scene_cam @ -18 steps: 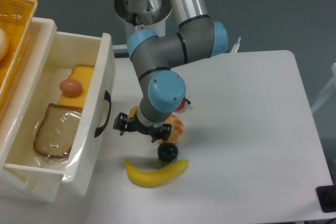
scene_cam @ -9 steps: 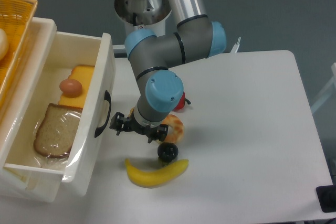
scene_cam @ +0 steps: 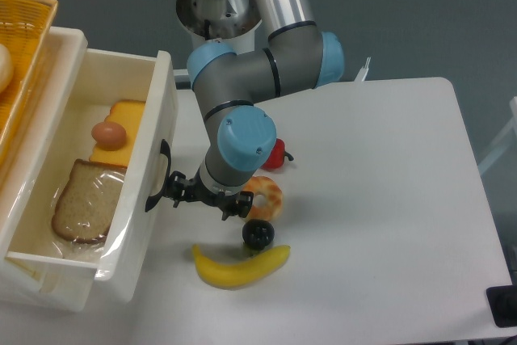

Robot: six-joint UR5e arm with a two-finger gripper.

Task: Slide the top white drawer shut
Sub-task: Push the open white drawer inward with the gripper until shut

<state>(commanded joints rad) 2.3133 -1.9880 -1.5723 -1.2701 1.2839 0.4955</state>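
The top white drawer (scene_cam: pixel 153 119) stands pulled out at the left, its front panel carrying a curved black handle (scene_cam: pixel 159 175). Inside lie a slice of bread (scene_cam: pixel 85 199), cheese slices (scene_cam: pixel 121 123) and an egg (scene_cam: pixel 108 132). My gripper (scene_cam: pixel 206 195) hangs low over the table just right of the drawer front, its left end close to the handle. The fingers show below the wrist, and the jaws stand wide open. Nothing shows between them.
A banana (scene_cam: pixel 240 266), a small black object (scene_cam: pixel 258 234), a bagel-like ring (scene_cam: pixel 265 195) and a red item (scene_cam: pixel 276 153) lie on the white table (scene_cam: pixel 388 199) beside the gripper. A yellow wicker basket (scene_cam: pixel 20 54) sits on the cabinet at the far left.
The gripper and wrist have shifted left, toward the drawer front and its handle. The drawer and the food on the table have not moved.
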